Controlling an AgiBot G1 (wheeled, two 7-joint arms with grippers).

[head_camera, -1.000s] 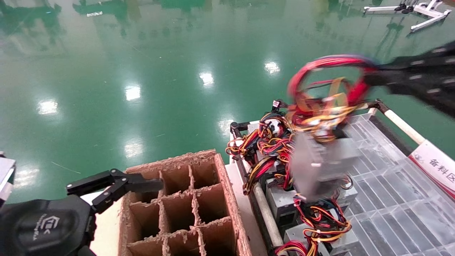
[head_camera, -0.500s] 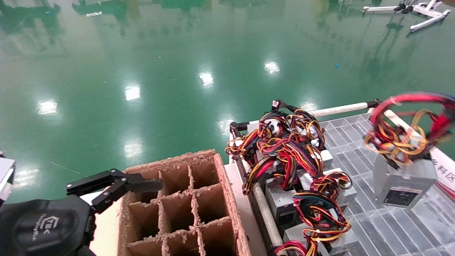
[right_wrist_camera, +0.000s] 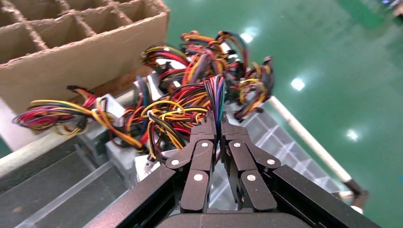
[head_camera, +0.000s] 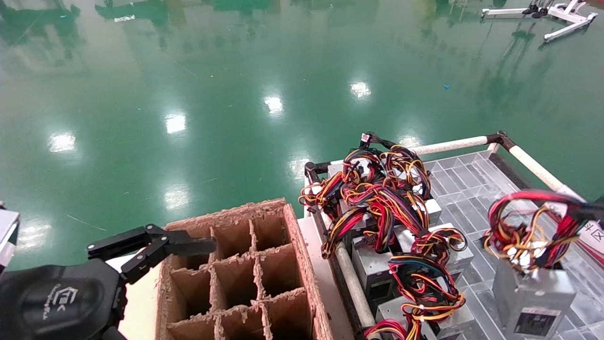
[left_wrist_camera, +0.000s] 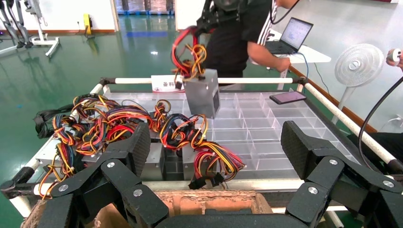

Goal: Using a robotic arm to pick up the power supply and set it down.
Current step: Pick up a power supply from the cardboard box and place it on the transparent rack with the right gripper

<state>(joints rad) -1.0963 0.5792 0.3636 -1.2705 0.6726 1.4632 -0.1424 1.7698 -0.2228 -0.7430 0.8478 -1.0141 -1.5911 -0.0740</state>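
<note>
The power supply [head_camera: 532,297], a small grey metal box, hangs by its red and yellow-orange wire loop [head_camera: 528,226] over the near right part of the clear tray [head_camera: 465,182]. My right gripper [head_camera: 590,210] shows only at the right edge of the head view. In the right wrist view it [right_wrist_camera: 217,124] is shut on a strand of the wires. The left wrist view shows the power supply [left_wrist_camera: 202,92] dangling above the tray, and I cannot tell if it touches. My left gripper [head_camera: 155,245] stays open and empty by the cardboard box [head_camera: 236,269]; its own view shows it [left_wrist_camera: 216,149] the same.
A heap of like grey boxes with tangled wires [head_camera: 387,203] fills the tray's left side. A white pipe rail [head_camera: 448,145] frames the tray. The cardboard box has several divider cells. A person at a laptop [left_wrist_camera: 292,33] and a fan [left_wrist_camera: 359,64] stand beyond the tray.
My right gripper carried the power supply from above the heap to the right, then down and nearer over the tray. The left arm has not moved.
</note>
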